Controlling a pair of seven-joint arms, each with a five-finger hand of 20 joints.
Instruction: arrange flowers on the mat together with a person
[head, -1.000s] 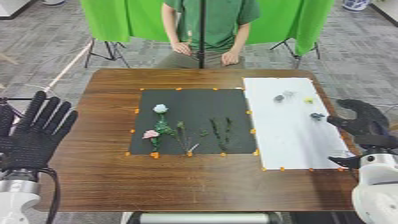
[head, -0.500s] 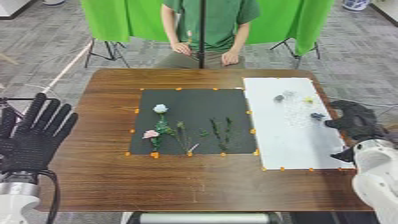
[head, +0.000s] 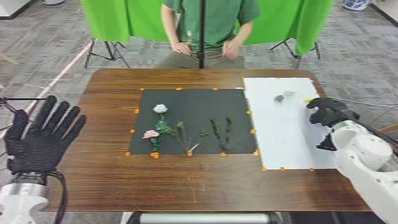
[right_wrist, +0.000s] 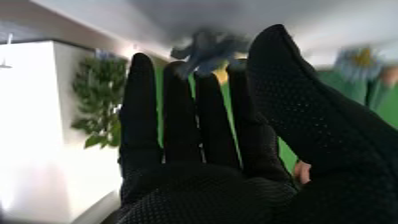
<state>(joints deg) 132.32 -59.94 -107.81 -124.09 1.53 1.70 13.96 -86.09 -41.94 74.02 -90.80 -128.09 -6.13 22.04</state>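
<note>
Over the right side of the white mat (head: 284, 145) is my right hand (head: 330, 112); the dark blue flower there is hidden in the head view. In the right wrist view the right hand (right_wrist: 209, 187) has straight fingers and thumb, with a dark blue flower (right_wrist: 211, 49) near the fingertips; contact is unclear. A grey flower (head: 279, 98) and a pale one (head: 289, 93) lie toward the mat's far end. The black mat (head: 200, 100) holds a white flower (head: 160, 108), a pink flower (head: 151, 134) and several green stems (head: 213, 131). My left hand (head: 40, 145) stands open at the table's left.
Brown wood (head: 178, 185) surrounds the mats, whose edges carry orange tape. A person in green sits across the table, hands near its far edge, behind a thin dark vertical pole (head: 202, 35).
My right hand has moved inward from the table's right edge over the white mat, covering the dark blue flower. The left hand has shifted slightly. The flowers on the black mat stay put.
</note>
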